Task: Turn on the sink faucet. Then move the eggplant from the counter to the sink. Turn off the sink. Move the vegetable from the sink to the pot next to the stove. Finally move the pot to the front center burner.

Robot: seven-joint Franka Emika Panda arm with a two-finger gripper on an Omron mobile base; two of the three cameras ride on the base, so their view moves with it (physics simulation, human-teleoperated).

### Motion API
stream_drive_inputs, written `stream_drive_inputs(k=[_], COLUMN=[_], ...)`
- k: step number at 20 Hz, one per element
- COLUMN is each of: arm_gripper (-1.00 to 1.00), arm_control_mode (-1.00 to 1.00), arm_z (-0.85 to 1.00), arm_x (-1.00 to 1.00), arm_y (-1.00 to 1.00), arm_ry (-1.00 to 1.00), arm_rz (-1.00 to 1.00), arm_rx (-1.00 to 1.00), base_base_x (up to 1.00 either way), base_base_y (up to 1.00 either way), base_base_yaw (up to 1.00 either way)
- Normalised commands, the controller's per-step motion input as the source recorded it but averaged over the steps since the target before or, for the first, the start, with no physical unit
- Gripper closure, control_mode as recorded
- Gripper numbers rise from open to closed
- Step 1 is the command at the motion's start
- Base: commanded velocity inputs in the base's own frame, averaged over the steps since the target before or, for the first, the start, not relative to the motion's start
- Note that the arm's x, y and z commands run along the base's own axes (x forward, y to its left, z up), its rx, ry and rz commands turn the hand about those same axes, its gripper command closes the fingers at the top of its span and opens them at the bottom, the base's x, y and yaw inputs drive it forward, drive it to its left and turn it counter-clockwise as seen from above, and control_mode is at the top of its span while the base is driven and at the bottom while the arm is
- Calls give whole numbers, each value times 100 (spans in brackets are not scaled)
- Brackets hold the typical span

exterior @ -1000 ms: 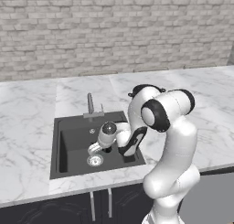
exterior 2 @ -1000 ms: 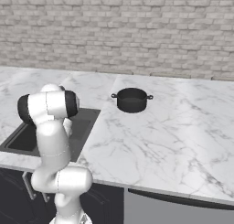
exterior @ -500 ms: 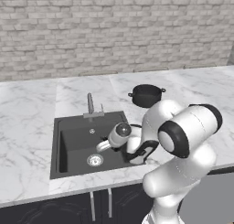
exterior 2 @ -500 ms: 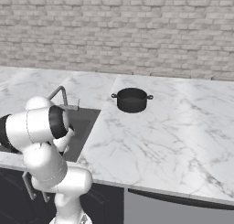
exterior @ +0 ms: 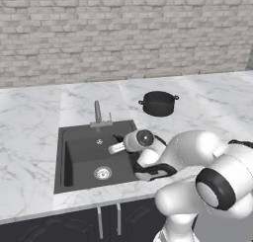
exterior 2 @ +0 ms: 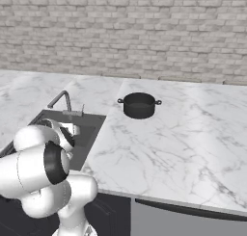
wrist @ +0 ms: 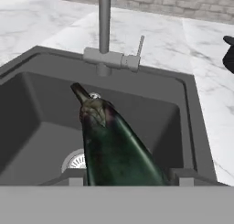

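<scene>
Brick-walled kitchen with white marble counter stretching wide, pincer hanging over the dark sink, gripping the eggplant lengthwise, stem pointing toward the faucet, black pot sitting well apart.

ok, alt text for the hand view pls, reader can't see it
A dark eggplant fills the foreground, stem pointing away, held between the jaws above the dark grey sink. Beyond it, the faucet rises from the basin's far rim with its small lever beside it. The silver drain shows left of the eggplant; white marble counter lies behind.
</scene>
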Motion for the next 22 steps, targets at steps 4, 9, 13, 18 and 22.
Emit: stream_drive_inputs(k=[4,9,13,18,22], arm_gripper=[100,100,100,100,100], arm_control_mode=[-100,-100,-100,-100,-100], arm_z=[97,92,82,32,14], arm_x=[-10,-11,-4,-20,-27], arm_y=[0,-9,-25,-25,-24], arm_ry=[0,0,5,19,28], arm_rz=[-4,-6,-7,-7,-5], arm_rx=[0,0,0,-1,-1], base_base_x=[0,0,0,0,0], base_base_y=[0,0,0,0,0], base_base_yaw=[0,0,0,0,0])
